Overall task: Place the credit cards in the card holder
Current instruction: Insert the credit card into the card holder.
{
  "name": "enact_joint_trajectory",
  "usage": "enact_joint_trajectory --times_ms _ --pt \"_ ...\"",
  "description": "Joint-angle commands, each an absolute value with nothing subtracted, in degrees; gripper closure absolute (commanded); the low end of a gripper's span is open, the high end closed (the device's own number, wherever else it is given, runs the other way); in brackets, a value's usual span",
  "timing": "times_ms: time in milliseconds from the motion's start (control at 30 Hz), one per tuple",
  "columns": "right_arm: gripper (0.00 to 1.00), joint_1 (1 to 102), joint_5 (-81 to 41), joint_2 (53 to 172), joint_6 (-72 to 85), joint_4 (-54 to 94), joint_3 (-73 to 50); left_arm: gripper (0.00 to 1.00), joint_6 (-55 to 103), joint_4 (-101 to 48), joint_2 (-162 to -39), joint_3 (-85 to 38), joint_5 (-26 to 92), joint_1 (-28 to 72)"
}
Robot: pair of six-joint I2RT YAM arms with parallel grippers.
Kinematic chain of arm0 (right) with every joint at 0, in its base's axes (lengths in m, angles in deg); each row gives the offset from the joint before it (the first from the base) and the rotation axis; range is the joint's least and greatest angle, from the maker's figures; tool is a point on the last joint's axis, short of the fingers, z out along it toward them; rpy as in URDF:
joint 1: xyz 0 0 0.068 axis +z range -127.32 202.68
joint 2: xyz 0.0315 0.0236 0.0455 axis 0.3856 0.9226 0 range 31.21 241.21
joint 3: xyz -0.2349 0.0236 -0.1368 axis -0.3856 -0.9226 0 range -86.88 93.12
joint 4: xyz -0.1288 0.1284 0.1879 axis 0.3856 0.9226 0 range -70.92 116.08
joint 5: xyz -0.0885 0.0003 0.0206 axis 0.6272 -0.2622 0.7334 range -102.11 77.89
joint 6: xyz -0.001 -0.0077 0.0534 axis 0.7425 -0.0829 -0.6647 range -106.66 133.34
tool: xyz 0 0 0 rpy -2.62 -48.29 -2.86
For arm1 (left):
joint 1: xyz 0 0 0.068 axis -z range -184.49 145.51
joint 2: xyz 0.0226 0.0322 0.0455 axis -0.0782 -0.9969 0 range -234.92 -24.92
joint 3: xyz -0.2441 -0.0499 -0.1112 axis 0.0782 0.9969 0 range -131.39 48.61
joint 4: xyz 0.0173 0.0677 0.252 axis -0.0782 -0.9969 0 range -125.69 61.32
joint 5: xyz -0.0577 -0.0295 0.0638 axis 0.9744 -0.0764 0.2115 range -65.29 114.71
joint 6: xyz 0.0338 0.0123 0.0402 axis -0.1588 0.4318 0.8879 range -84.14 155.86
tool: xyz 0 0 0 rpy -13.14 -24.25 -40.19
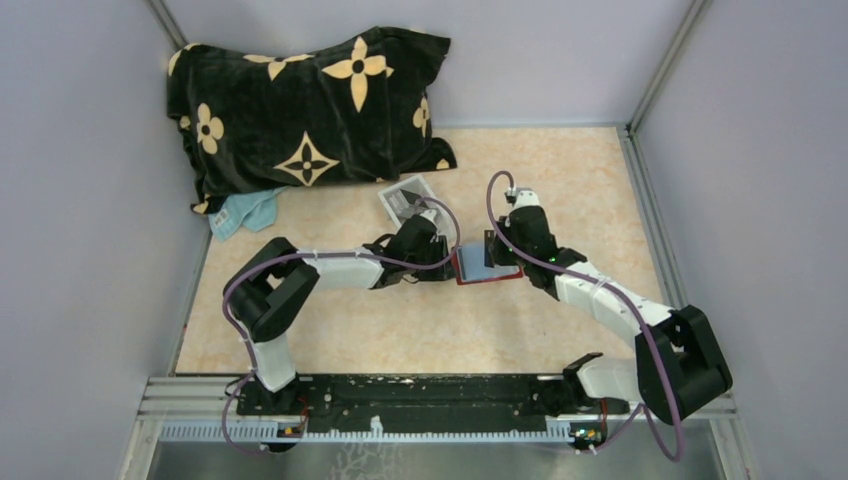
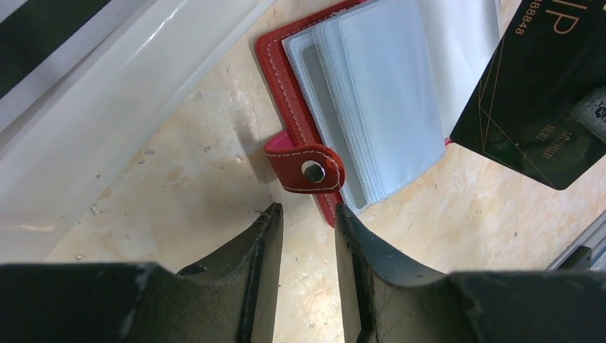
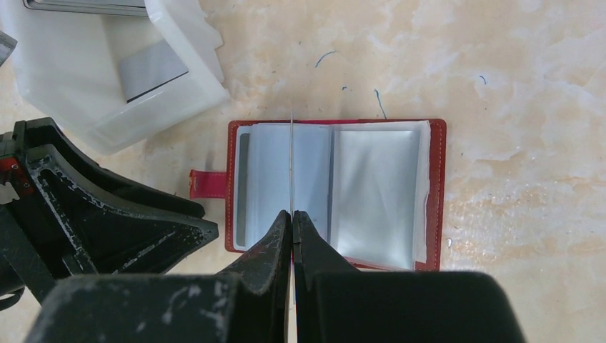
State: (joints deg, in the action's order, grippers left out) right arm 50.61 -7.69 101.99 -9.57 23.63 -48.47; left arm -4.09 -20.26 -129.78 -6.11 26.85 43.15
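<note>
Red holder: the card holder (image 3: 439,186) is laid open and flat on the table (image 3: 514,86), at mid-frame in the right wrist view, with clear sleeves fanned across its face.
Holder edges: a stitched red rim is seen all round; the snap strap (image 2: 307,168) is folded over the rim at centre frame in the left wrist view.
Right fingers: the right fingers (image 3: 275,243) are pressed together on a black card (image 2: 543,107), seen edge-on as a thin line over the left-hand sleeves; whether it touches them cannot be told.
Left fingers: the left fingers (image 2: 264,243) are set a narrow gap apart with nothing between them, their tips just beside the holder's corner below the strap.
Tray: a white tray (image 3: 71,93) is placed at upper left, just beside the holder's upper-left corner, with a grey card (image 3: 150,68) inside.
Open room: bare table is left above and to the right of the holder; its left side is crowded by the tray and the left arm.
</note>
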Motion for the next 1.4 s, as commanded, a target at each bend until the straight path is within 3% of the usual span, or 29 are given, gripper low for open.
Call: enact_joint_trajectory --times_ms 0,333,1367 --pt "1.00 49.20 -8.32 101.39 -8.89 22.62 -46.51 0.60 -0.07 -23.53 -129.48 -9.30 29.04 43.41" --pt "1.00 43.75 -13.41 101.69 -8.46 20.75 -48.50 0.60 1.64 -26.54 -133.61 -13.95 29.90 43.41" --pt "1.00 38.54 -26.60 106.71 -11.95 12.14 -53.26 0.62 1.38 -29.78 -136.14 -11.44 24.76 42.84"
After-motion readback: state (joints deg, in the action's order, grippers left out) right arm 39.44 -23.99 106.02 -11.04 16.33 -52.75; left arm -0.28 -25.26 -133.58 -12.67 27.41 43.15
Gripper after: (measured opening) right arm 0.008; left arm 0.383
